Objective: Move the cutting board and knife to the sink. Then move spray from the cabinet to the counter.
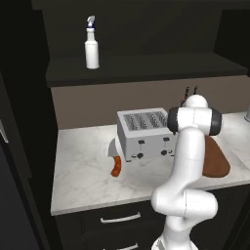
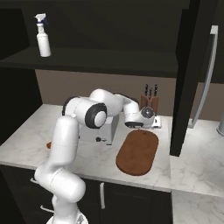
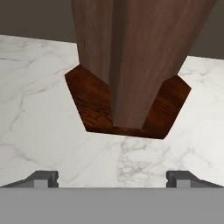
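In the left base view your spray (image 1: 92, 46) stands upright on the dark cabinet shelf (image 1: 146, 73) at eleven o'clock. Below it the knife (image 1: 115, 158) lies on the counter (image 1: 83, 180), just at the toaster's (image 1: 145, 133) left side. The cutting board (image 2: 138, 152) lies flat at the toaster's three o'clock. Your gripper (image 3: 112, 178) hangs with jaws spread wide, empty, facing the knife block (image 3: 131, 57).

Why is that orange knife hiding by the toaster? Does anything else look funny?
The knife lies loose on the counter, its blade beside the toaster rather than in the knife block. Nothing is spilled or broken. The cutting board lies flat, and the spray stands upright.
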